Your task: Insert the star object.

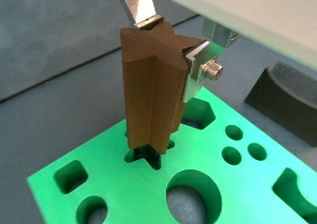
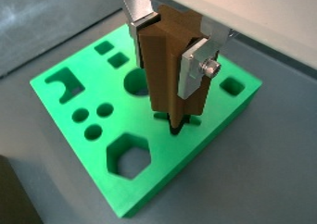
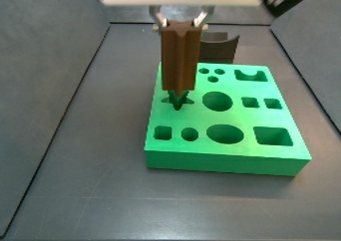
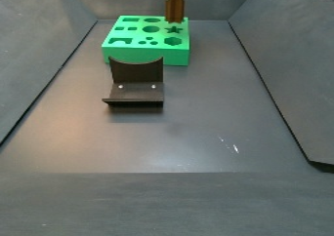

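Observation:
The star object [image 1: 154, 89] is a tall brown peg with ridged sides, standing upright. My gripper [image 1: 170, 41] is shut on its upper end, with the silver fingers [image 1: 186, 72] pressed on opposite sides. Its lower end hangs just above the star-shaped hole [image 1: 148, 159] near one edge of the green block [image 1: 111, 186]. Both wrist views show this: peg [image 2: 171, 66], gripper [image 2: 168, 43], hole [image 2: 176, 128], block [image 2: 148, 186]. In a side view the gripper [image 3: 178, 21] holds the peg [image 3: 177, 66] over the block [image 3: 226, 145]. Another side view shows the peg [image 4: 173, 1] and block [image 4: 131, 47].
The green block has several other holes: round [image 3: 226, 135], hexagonal [image 3: 270, 137], square [image 3: 163, 133]. The dark fixture [image 4: 135, 89] stands on the floor beside the block, and also shows in a side view [image 3: 220, 48]. Sloped dark walls [image 4: 39, 74] bound the floor.

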Robot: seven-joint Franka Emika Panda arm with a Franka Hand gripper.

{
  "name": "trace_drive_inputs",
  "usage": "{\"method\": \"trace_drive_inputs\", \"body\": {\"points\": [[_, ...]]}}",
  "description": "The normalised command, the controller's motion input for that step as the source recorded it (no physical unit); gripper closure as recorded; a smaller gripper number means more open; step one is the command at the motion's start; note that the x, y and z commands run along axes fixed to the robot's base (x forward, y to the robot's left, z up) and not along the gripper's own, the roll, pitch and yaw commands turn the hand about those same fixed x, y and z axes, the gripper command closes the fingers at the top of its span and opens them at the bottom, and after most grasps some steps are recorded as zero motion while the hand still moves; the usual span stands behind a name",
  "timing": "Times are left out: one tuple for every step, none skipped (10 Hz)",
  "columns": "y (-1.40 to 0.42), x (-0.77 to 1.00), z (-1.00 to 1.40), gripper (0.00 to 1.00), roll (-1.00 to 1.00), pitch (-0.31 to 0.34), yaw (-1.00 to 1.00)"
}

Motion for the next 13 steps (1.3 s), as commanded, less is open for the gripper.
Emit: {"method": "trace_drive_inputs", "body": {"points": [[0.00, -0.10, -1.00, 1.00, 0.11, -0.026, -0.06], [-0.17, 0.00, -0.99, 1.00, 0.20, 0.000, -0.12], [-0.30, 0.08, -0.85, 1.00, 0.26, 0.000, -0.14], [-0.33, 0.09, -0.90, 1.00, 0.24, 0.000, -0.13], [-0.34, 0.09, -0.92, 1.00, 0.23, 0.000, -0.14], [-0.09, 0.28, -1.00, 1.00, 0.07, 0.000, -0.15], [0.18, 0.14, -1.00, 1.00, 0.00, 0.057, -0.13], [0.32, -0.03, -0.77, 1.00, -0.16, 0.099, -0.10], [0.29, -0.05, -0.65, 1.00, -0.22, 0.117, -0.04], [0.25, -0.11, -0.70, 1.00, -0.17, 0.127, -0.01], [0.19, -0.11, -0.80, 1.00, -0.09, 0.151, 0.00], [0.16, -0.06, -0.91, 1.00, -0.03, 0.129, 0.00], [0.05, 0.00, -1.00, 1.00, 0.00, 0.007, 0.00]]}}
